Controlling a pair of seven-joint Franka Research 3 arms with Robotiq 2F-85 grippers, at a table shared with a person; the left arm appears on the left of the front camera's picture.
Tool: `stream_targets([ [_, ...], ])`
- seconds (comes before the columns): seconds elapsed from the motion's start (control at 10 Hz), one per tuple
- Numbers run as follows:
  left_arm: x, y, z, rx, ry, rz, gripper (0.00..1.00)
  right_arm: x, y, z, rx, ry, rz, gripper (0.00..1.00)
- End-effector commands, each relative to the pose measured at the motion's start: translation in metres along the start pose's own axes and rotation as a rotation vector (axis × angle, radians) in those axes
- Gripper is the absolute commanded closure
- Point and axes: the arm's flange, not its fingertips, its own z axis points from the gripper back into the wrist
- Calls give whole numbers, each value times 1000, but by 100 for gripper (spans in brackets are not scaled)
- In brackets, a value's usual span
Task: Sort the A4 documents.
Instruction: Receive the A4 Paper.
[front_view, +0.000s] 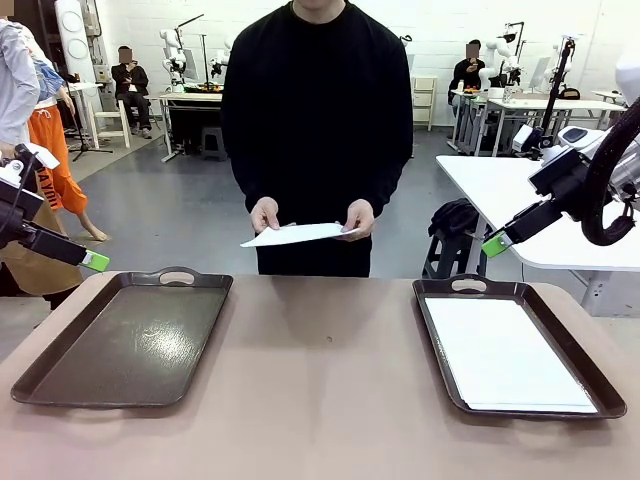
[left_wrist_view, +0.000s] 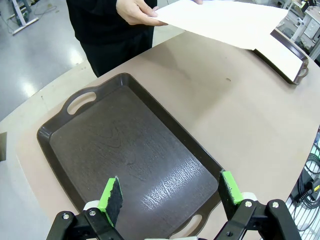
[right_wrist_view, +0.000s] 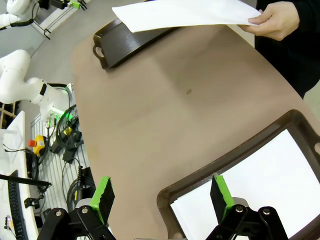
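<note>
A person at the far side holds a white A4 document (front_view: 297, 234) flat in both hands above the table's far edge; the same sheet shows in the left wrist view (left_wrist_view: 225, 22) and the right wrist view (right_wrist_view: 185, 12). More white A4 documents (front_view: 505, 352) lie stacked in the right dark tray (front_view: 436, 322), also seen from the right wrist (right_wrist_view: 260, 187). The left dark tray (front_view: 130, 340) holds nothing (left_wrist_view: 125, 150). My left gripper (left_wrist_view: 170, 192) hangs open above the left tray's near end. My right gripper (right_wrist_view: 161, 194) is open above the right tray's corner. Both hold nothing.
The brown table (front_view: 320, 380) stretches bare between the two trays. A white table (front_view: 500, 185) and a dark bag stand behind at the right. Other people and benches are far off in the room.
</note>
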Motion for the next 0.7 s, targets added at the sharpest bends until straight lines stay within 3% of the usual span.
stream_targets([
  [0.0, -2, 3, -2, -16, -14, -11, 0, 1, 1, 0, -4, -4, 7, 0],
  [0.6, -2, 3, -2, -16, -14, -11, 0, 1, 1, 0, -4, -4, 7, 0],
])
